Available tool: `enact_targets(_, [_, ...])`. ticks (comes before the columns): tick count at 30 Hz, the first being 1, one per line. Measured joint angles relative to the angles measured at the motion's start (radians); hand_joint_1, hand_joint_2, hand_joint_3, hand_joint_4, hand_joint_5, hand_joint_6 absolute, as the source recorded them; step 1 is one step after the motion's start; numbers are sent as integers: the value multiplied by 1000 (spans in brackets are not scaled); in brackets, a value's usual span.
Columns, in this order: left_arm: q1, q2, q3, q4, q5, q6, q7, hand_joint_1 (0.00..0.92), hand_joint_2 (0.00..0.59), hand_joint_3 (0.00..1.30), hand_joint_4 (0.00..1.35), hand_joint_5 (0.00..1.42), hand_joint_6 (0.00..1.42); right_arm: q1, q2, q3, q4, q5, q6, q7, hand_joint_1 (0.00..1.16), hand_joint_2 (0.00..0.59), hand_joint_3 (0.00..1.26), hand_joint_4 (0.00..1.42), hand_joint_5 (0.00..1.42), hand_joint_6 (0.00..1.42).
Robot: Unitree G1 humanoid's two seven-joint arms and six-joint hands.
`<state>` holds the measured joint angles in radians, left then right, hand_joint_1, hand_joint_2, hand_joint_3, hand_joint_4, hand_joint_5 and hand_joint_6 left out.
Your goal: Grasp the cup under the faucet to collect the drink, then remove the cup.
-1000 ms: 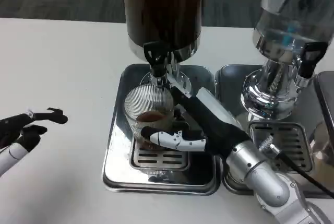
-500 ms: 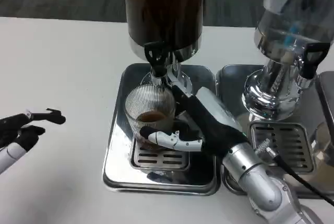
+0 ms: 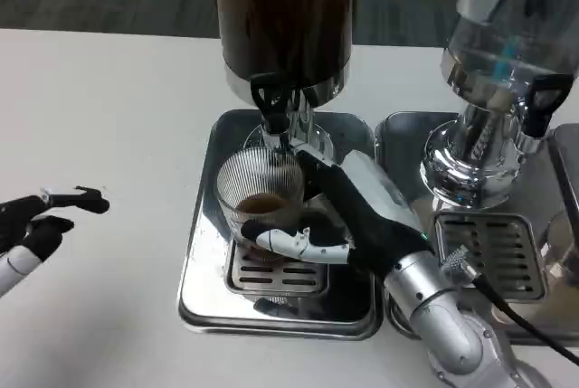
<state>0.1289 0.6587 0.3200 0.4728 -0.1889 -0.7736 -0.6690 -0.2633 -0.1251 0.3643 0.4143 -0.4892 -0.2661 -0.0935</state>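
Head view first: my right hand [image 3: 339, 216] wraps its fingers [image 3: 289, 241] around the ribbed glass cup [image 3: 258, 191], which stands on the drip tray [image 3: 204, 288] directly under the black faucet [image 3: 271, 99] of the dark drink dispenser [image 3: 285, 17]. Brown liquid sits in the cup's bottom. My left hand [image 3: 36, 221] hovers over the white table [image 3: 109, 117], well apart from the tray, fingers spread, holding nothing. Beside it stands a clear dispenser [image 3: 507, 53].

Right hand [image 3: 348, 216] grips the ribbed cup [image 3: 258, 191] under the faucet [image 3: 272, 103].
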Motion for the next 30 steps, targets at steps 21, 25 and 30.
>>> enact_targets(21, [-1, 4, 3, 0, 0, 0, 0, 0, 153, 360, 225, 156, 294, 48, 11, 2, -18, -28, -10, -118, 659, 207, 413, 446, 540, 595])
enact_targets(25, [-2, 4, 3, 2, 0, 0, 0, 0, 153, 354, 221, 156, 294, 61, 11, -2, -22, -30, -22, -144, 657, 204, 428, 463, 559, 613])
enact_targets(30, [-7, 4, 3, 6, 0, 0, 0, 0, 153, 350, 219, 156, 294, 78, 7, -8, -34, -30, -25, -160, 663, 208, 433, 479, 576, 629])
